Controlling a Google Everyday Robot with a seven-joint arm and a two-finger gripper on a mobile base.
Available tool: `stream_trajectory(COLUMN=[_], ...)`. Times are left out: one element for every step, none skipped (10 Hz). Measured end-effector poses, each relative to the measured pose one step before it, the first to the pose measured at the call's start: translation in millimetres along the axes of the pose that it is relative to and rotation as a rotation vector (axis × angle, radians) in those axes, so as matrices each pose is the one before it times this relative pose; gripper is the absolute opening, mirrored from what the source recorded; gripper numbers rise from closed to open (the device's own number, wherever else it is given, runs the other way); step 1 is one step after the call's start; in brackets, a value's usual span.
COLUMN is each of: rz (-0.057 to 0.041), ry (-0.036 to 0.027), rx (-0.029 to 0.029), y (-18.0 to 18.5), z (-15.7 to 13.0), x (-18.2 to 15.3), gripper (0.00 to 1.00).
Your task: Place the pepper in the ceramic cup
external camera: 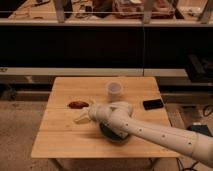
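The small dark red pepper (77, 104) lies flat on the left part of the wooden table (60, 140). At the table's back centre, the white ceramic cup (114, 90) stands upright. My white arm reaches in from the lower right across the table. The gripper (85, 113) hovers just right of and slightly nearer than the pepper, pointing left toward it. Its fingers are spread open with nothing between them, and one pale fingertip (80, 119) sticks out below the pepper. The cup is about a hand's width behind and to the right of the gripper.
A dark green round plate (111, 135) sits at the table's centre front, mostly covered by my arm. Near the right edge lies a black phone-like slab (152, 104). Dark shelving and a counter run behind the table, and a dark object (200, 131) rests on the floor at right.
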Motion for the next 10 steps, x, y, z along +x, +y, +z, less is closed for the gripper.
stream_trajectory(rz=[-0.00316, -0.00071, -0.00092, 0.00286, 0.00666, 0.01523, -0.00202, -0.0077, -0.00807, -0.02178], ry=[-0.00075, 0.00001, -0.00006, -0.00026, 0.00216, 0.00739, 0.00895, 0.00553, 0.00328, 0.00276], rx=[-0.0057, 0.00241, 0.00301, -0.00264, -0.00005, 0.00726, 0.00426, 0.00033, 0.00163, -0.00065], y=[2.23, -1.15, -1.46, 1.34, 0.83, -1.06, 0.67, 1.9, 1.08, 2.28], z=[-1.43, 0.82, 0.98, -1.16, 1.19, 6.83, 12.49, 9.35, 8.37, 10.17], x=[-0.97, 0.35, 0.41, -1.03, -0.54, -0.51, 2.49, 2.83, 2.28, 5.36], gripper=[0.8, 0.8, 0.8, 0.8, 0.8, 0.8, 0.8, 0.8, 0.8, 0.8])
